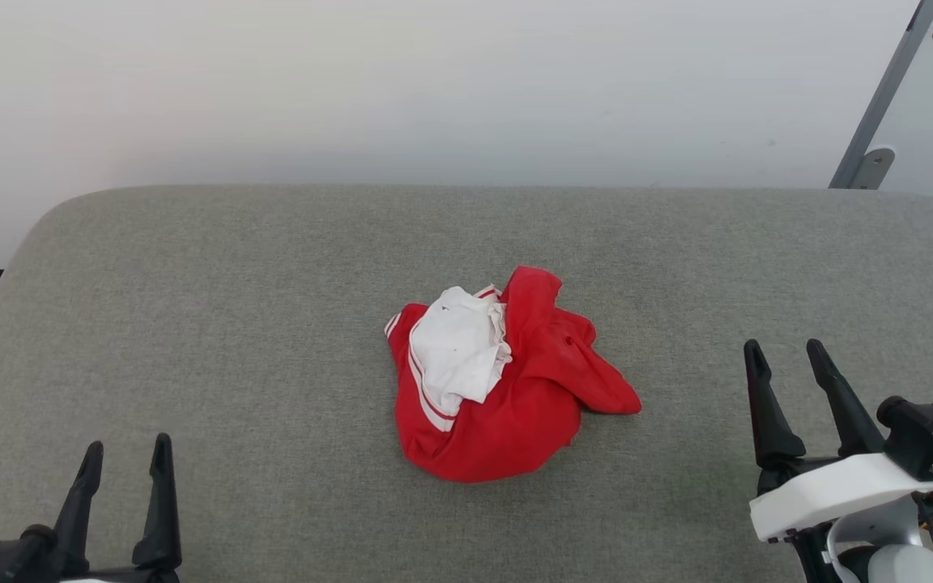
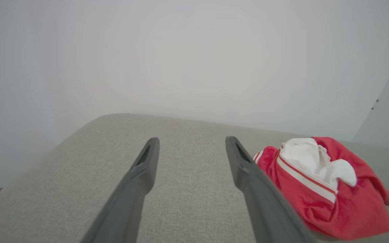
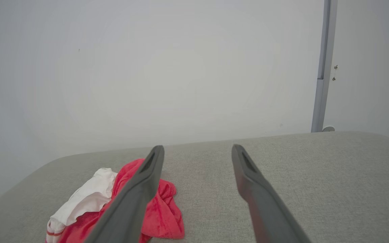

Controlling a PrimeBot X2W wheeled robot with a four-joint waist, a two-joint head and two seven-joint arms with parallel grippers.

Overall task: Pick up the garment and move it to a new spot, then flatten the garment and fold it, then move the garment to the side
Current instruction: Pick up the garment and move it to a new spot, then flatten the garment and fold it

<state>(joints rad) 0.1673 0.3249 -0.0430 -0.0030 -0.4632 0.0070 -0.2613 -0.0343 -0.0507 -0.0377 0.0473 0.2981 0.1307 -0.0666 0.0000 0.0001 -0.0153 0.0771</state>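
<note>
Head view, desk (image 1: pixel 191 324): grey fabric top, rounded far corners, pale wall behind.
Garment (image 1: pixel 515 405): red, crumpled in a heap at desk centre; not flattened, lettering hidden; lies free, nothing touching it.
Right gripper (image 1: pixel 783 346): at 4 o'clock of the heap, well apart; fingers spread wide, empty.
Left gripper (image 1: pixel 128 444): between 8 and 9 o'clock of the heap, well apart; fingers spread wide, empty.
White sleeve (image 1: pixel 458 348): bunched on top of the heap toward 10 o'clock, striped trim along its edge.
Step (judged): pick-up not yet begun.
Risk 1: pinching only the sleeve would lift the heap as a dangling twist, harder to flatten.
Risk 2: gripping several layers together could lock the tangle in.
Risk 3: fingers driven too low could dig into the desk fabric.
</note>
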